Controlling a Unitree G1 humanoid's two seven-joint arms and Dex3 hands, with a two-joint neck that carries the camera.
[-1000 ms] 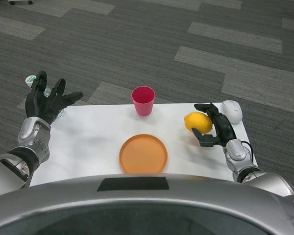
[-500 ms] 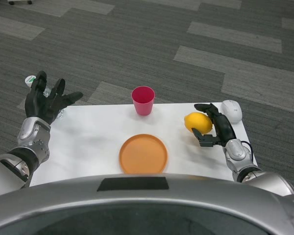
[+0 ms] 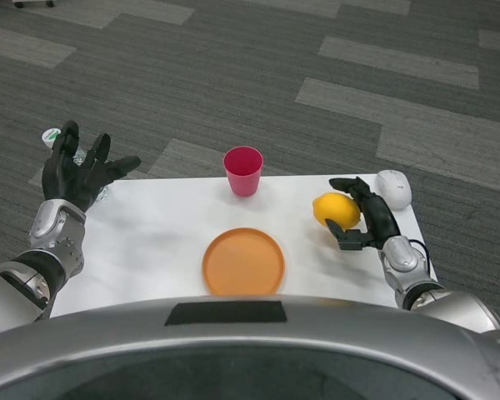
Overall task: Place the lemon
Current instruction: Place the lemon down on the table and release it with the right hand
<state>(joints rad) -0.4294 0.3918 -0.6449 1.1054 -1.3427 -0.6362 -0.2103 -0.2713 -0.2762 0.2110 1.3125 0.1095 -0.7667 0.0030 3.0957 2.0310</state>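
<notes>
Right hand (image 3: 368, 218) clasps lemon (image 3: 336, 210) near table's (image 3: 150, 242) right edge, long axis left-right; left hand (image 3: 79, 172) spread, empty.

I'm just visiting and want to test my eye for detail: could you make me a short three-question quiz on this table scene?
1. True or false: the robot's right hand holds the round yellow lemon.
2. Which thing stands at the far edge of the white table? A) the flat round orange plate B) the pink plastic cup C) a green bottle
3. Fill in: the left hand, fingers spread, holds ____.

Key: 1 true; 2 B; 3 nothing.
</notes>
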